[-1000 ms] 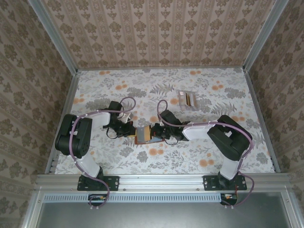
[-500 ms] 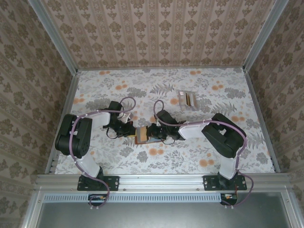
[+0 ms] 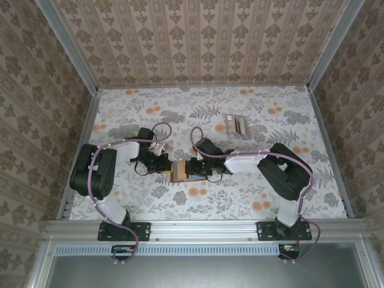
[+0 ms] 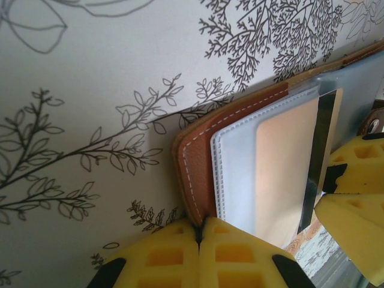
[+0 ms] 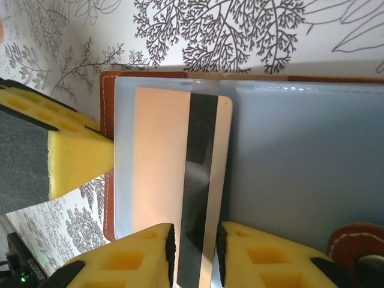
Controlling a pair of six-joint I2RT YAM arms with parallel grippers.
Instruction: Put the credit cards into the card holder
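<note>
The reddish-brown card holder (image 3: pixel 179 170) lies open mid-table between both grippers. My left gripper (image 4: pixel 201 227) is shut on its stitched leather edge (image 4: pixel 193 159). A tan credit card (image 5: pixel 161 162) with a black stripe sits partly inside the holder's clear sleeve (image 5: pixel 300 150), and the same card (image 4: pixel 285 171) shows in the left wrist view. My right gripper (image 5: pixel 196 255) stands over the card's near end, its jaws slightly apart on either side of the stripe, holding nothing. In the top view the left gripper (image 3: pixel 166 167) and right gripper (image 3: pixel 193 168) flank the holder.
More credit cards (image 3: pixel 236 126) lie together at the back right of the floral table. The holder's closing tab (image 5: pixel 354 247) with its snap sits by my right fingers. Patterned walls and metal rails enclose the table.
The right arm has shifted left toward the holder, and its jaws have parted off the tan card. The left gripper has stayed shut on the holder's edge.
</note>
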